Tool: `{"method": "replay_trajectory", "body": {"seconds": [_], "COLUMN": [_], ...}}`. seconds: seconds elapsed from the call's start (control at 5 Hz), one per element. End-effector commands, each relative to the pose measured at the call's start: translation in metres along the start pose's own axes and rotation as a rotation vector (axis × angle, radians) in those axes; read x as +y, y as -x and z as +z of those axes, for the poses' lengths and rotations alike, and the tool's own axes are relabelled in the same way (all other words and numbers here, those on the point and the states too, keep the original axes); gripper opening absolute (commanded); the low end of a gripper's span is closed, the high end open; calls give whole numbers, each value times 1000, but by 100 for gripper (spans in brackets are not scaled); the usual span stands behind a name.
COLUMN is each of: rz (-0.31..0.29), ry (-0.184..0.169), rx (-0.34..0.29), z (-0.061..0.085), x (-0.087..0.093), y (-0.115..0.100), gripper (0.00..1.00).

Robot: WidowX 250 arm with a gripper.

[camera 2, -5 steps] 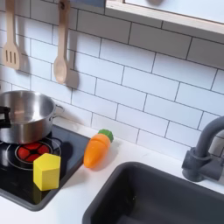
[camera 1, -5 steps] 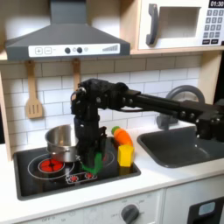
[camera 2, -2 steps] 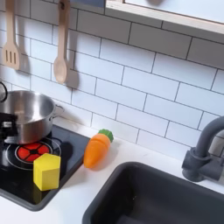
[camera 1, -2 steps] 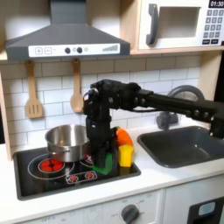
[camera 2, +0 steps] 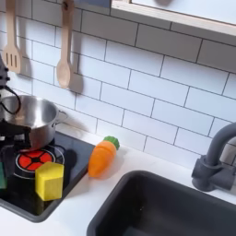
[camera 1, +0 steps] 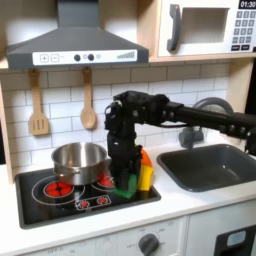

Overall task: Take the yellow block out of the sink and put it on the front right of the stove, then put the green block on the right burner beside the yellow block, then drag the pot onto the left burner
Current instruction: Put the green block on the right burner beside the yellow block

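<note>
In the first exterior view my gripper (camera 1: 126, 178) points straight down over the stove (camera 1: 60, 205), shut on the green block (camera 1: 127, 186), which is low over the right burner (camera 1: 108, 181). The yellow block (camera 1: 145, 176) stands just right of it at the stove's front right. The shiny pot (camera 1: 78, 160) sits at the back of the stove, behind the left burner (camera 1: 55, 187). In the second exterior view the yellow block (camera 2: 48, 180) stands in front of the right burner (camera 2: 35, 159), with the pot (camera 2: 26, 116) behind. The sink (camera 1: 212, 166) lies right of the stove.
An orange carrot toy (camera 1: 143, 157) with a green tip lies behind the yellow block, also seen on the counter (camera 2: 101, 157) in the second exterior view. Wooden utensils (camera 1: 38, 105) hang on the tiled wall. A grey faucet (camera 2: 214, 157) stands behind the sink basin (camera 2: 175, 207).
My gripper has moved toward the first exterior view's right across the stove, carrying the green block to just beside the yellow block. The pot and yellow block have stayed put.
</note>
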State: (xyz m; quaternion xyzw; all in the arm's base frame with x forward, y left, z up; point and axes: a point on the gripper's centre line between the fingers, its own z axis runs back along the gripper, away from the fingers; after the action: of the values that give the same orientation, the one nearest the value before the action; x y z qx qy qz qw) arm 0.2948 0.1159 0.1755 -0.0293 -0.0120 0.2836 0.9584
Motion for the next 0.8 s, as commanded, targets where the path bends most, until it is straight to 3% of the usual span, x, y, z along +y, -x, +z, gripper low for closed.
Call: {"method": "replay_trajectory", "body": {"seconds": [0.0,0.6], "rz": [11,43], "ry": [1,15], "rx": [-4,-50], "z": [-2,26], "x": [-9,-17], "y": [0,-12], "gripper": [0,0]}}
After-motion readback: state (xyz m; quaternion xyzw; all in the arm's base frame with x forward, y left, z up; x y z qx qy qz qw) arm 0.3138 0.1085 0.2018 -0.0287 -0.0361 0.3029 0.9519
